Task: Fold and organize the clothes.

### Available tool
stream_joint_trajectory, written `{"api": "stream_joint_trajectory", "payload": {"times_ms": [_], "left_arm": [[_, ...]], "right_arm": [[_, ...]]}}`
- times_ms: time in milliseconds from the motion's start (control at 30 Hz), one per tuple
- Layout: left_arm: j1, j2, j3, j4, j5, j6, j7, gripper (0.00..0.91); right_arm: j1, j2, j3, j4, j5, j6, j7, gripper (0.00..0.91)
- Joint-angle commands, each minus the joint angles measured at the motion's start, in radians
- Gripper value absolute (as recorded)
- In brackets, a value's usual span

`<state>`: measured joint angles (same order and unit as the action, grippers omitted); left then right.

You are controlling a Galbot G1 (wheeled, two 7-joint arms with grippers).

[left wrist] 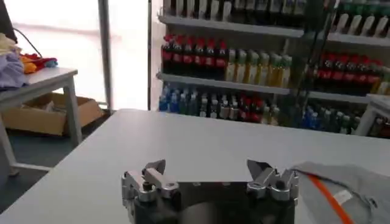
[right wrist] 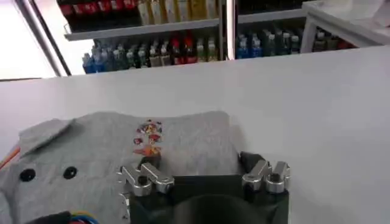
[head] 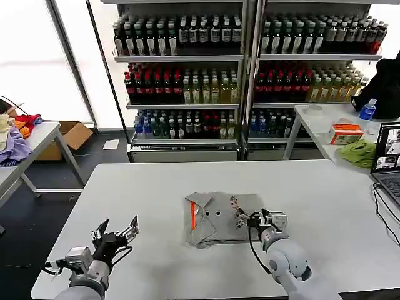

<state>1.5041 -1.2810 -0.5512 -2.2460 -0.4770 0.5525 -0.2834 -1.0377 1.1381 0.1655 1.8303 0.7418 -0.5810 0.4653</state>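
One of the clothes, a light grey shirt (head: 215, 220), lies folded in the middle of the white table (head: 325, 194). It has an orange stripe (head: 192, 215), dark buttons and a small multicoloured print (head: 235, 204). My right gripper (head: 250, 219) stands open at the shirt's right edge, low over the cloth. In the right wrist view one of its fingers (right wrist: 148, 164) is over the shirt (right wrist: 109, 143) just below the print (right wrist: 148, 137), and the other is past the hem. My left gripper (head: 116, 232) hovers open and empty near the table's front left. The left wrist view has it (left wrist: 210, 171) left of the shirt (left wrist: 356, 181).
Shelves of bottles (head: 187, 81) fill the back. A side table at the right holds a laptop (head: 387, 159), a green cloth (head: 359, 152), an orange box (head: 345, 132) and a water bottle (head: 367, 111). A left table (head: 28, 147) carries coloured clothing, with a cardboard box (head: 74, 134) behind it.
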Motion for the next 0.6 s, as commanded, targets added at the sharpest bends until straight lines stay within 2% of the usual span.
{"api": "stream_joint_trajectory", "payload": {"times_ms": [33,133,267,400,467,600], "left_arm": [[0.001,0.000,0.007,-0.013,0.003,-0.006,0.005,0.907],[-0.006,-0.001,0.010,-0.011,0.008,-0.028,0.009,0.907],[-0.007,-0.009,0.017,-0.019,0.022,-0.051,0.016,0.907],[-0.013,-0.021,0.013,-0.014,0.058,-0.104,0.026,0.907],[-0.021,-0.029,0.003,-0.001,0.100,-0.156,0.034,0.907],[-0.027,-0.033,-0.002,0.011,0.117,-0.188,0.041,0.907]], "right_arm": [[-0.026,-0.004,0.043,0.079,0.012,0.001,0.009,0.907],[-0.057,-0.018,0.074,0.165,-0.055,0.002,-0.014,0.907],[-0.082,-0.038,0.115,0.247,-0.075,0.002,-0.016,0.907],[-0.120,-0.081,0.209,0.306,-0.176,0.003,-0.037,0.907],[-0.148,-0.098,0.269,0.323,-0.172,0.003,-0.036,0.907],[-0.210,-0.089,0.370,0.351,-0.165,0.007,-0.036,0.907]]}}
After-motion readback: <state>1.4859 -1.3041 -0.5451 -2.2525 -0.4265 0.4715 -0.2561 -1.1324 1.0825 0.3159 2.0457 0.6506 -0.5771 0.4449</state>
